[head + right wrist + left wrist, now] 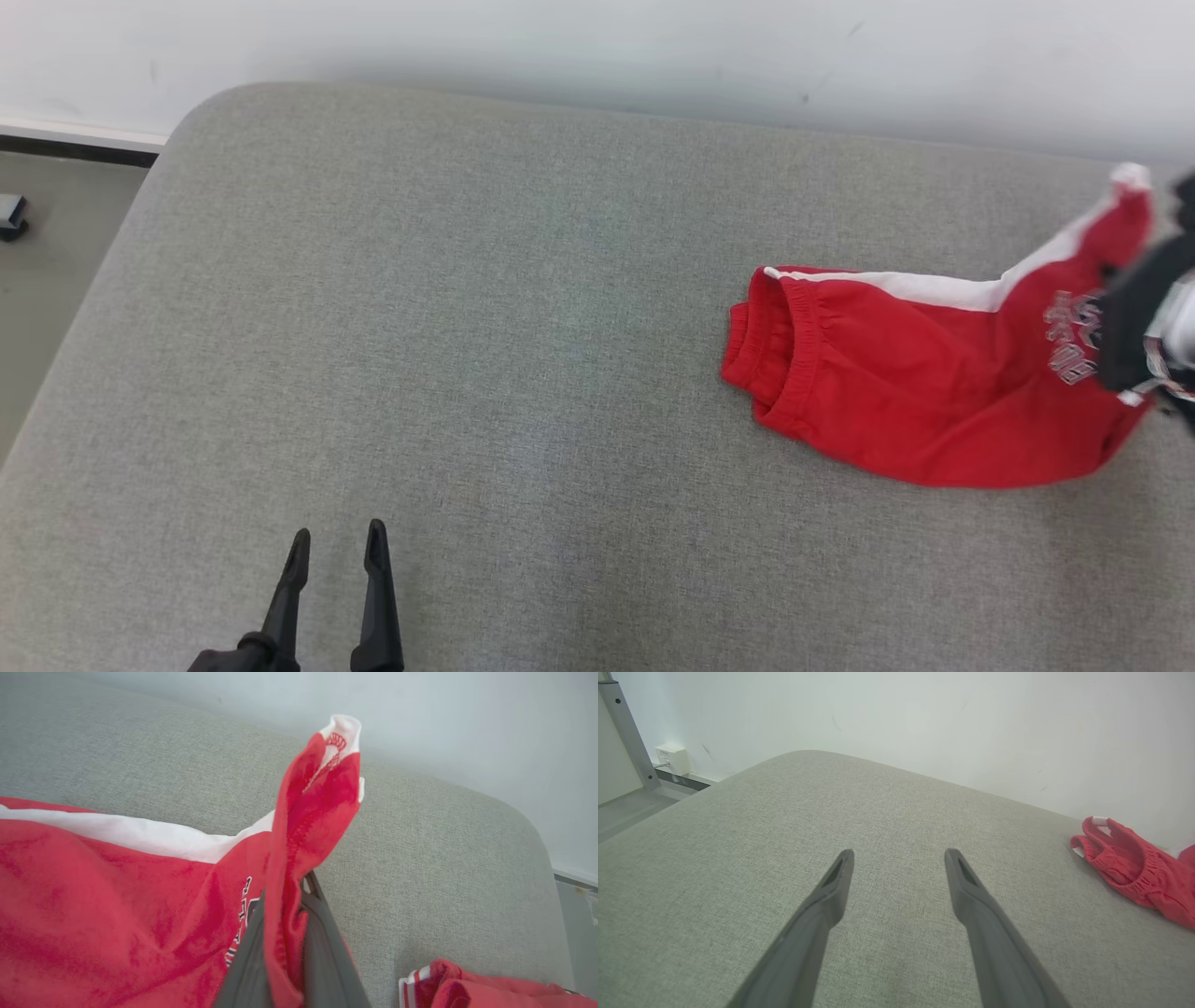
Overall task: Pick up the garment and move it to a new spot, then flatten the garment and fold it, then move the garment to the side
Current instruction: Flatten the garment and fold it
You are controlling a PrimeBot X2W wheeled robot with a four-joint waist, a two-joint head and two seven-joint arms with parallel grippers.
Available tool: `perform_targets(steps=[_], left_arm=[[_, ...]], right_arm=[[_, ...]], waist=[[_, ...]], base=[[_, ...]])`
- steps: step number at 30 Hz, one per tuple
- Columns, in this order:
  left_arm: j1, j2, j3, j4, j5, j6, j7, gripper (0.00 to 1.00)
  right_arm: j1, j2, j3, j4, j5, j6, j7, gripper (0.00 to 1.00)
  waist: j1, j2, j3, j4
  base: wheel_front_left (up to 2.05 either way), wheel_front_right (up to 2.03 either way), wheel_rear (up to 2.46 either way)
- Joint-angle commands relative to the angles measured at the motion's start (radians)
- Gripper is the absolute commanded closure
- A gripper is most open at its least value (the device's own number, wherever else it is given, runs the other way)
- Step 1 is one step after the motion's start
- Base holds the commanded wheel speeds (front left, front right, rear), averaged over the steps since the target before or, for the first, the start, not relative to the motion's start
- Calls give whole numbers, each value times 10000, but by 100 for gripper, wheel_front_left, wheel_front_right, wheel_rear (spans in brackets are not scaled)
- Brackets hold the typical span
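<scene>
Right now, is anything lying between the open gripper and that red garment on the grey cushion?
Nothing visible. From the left gripper, whose jaws stand open, bare grey cushion stretches across to the red garment. The right gripper is shut on a fold at the garment's other end.

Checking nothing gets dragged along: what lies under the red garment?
The grey padded surface shows all around the red garment, which rests on it. The right gripper is shut on its raised end. Whatever lies beneath the flat cloth is covered.
</scene>
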Motion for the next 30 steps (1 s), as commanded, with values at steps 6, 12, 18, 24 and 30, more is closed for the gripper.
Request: perform_targets(steps=[6, 12, 18, 24, 30], left_arm=[[56, -7, -164, 49, -172, 26, -28, 0], [168, -8, -278, 208, -223, -38, -28, 0], [177, -9, -364, 246, -260, -36, -28, 0], [197, -11, -375, 236, -287, -19, -28, 0], [382, -11, -217, 211, -161, 11, -28, 0]], right_arm=[[156, 946, 565, -1725, -65, -27, 895, 100], [210, 1772, 1380, -2257, 84, -27, 1549, 100], [244, 2282, 1632, -1696, 35, -27, 1523, 100], [185, 2698, 1622, -1274, 390, -27, 1184, 0], [22, 2881, 596, -1441, 1089, -27, -120, 0]], waist=[[-1, -1, -149, 132], [-1, -1, -242, 435], [-1, -1, -245, 709], [-1, -1, -252, 857], [-1, -1, -470, 695]], base=[[0, 0, 0], [0, 0, 0], [0, 0, 0], [0, 0, 0], [0, 0, 0]])
